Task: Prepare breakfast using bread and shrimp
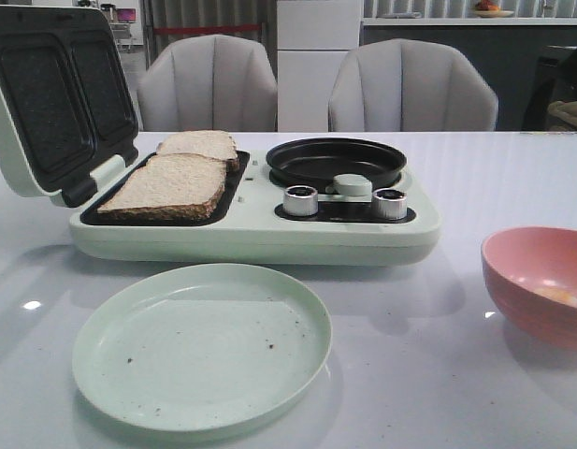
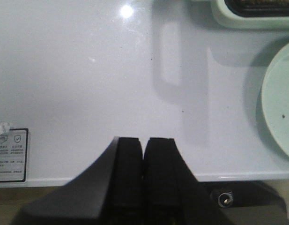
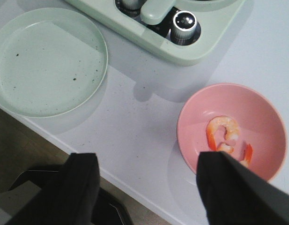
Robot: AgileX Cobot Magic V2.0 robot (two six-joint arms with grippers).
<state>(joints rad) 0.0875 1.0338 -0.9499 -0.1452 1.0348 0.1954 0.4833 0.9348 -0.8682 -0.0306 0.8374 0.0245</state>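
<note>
Left gripper [image 2: 143,154] hangs closed and empty, well apart from the bread [image 1: 171,185] in the grill. Right gripper [image 3: 144,180], fingers wide apart, hovers just beside the pink bowl [image 3: 263,117]; shrimp [image 3: 224,133] lie nearest this arm.

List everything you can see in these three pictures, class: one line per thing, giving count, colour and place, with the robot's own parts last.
bread: two slices, beige, on the maker's left grill
shrimp: a few, orange-pink, in the bowl
maker: one, pale green, lid open, mid table
pan: one, black, on the maker's right side
knobs: two, silver, maker's front
plate: one, pale green, before the maker
bowl: one, pink, right
chairs: two, grey, behind table
left gripper: shut
right gripper: open
</note>
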